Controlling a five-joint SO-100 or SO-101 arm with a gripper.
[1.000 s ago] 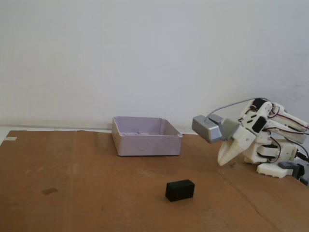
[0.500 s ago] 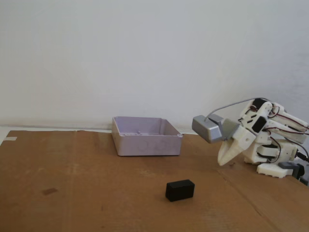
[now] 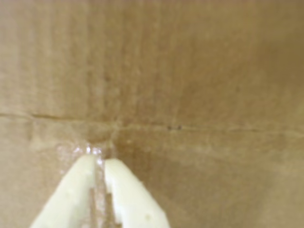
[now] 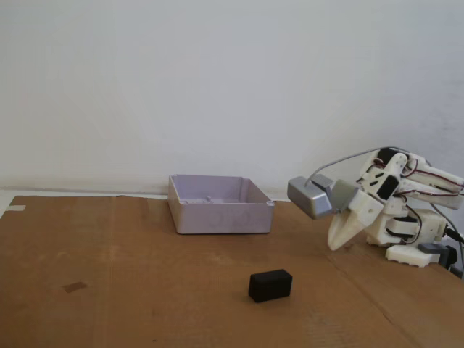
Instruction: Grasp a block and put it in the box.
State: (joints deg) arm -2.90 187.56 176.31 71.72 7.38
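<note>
Nothing of the task is done yet, as far as we can judge. In the fixed view the block point(image 4: 270, 286) lies alone on the brown cardboard of the counter point(image 4: 109, 290), near the front and a little right of the middle. The box point(image 4: 220, 204) stands farther back, close to the white wall point(image 4: 217, 80), and we see nothing inside it from this angle. Block and box are well apart, and nothing touches the block.

So every step is left: we must bring the tool to the block, close on it, lift it, carry it back and a little to the left and let it go over the box.

The arm point(image 4: 406, 210) sits folded at the right edge of the fixed view, with its base on the counter. The tool point(image 4: 336, 243) points down and to the left, and its tips are very near the cardboard; whether they touch it we cannot tell. The grey camera housing point(image 4: 312, 196) sticks out to the left above it. The tool is to the right of the block and farther back, clearly apart from it.

In the wrist view the two pale fingers point(image 3: 78, 190) come in from the bottom edge with their tips almost together, so we read the tool point(image 3: 97, 159) as closed and holding nothing. Only bare cardboard with a crease point(image 3: 213, 128) is in front of it.
</note>
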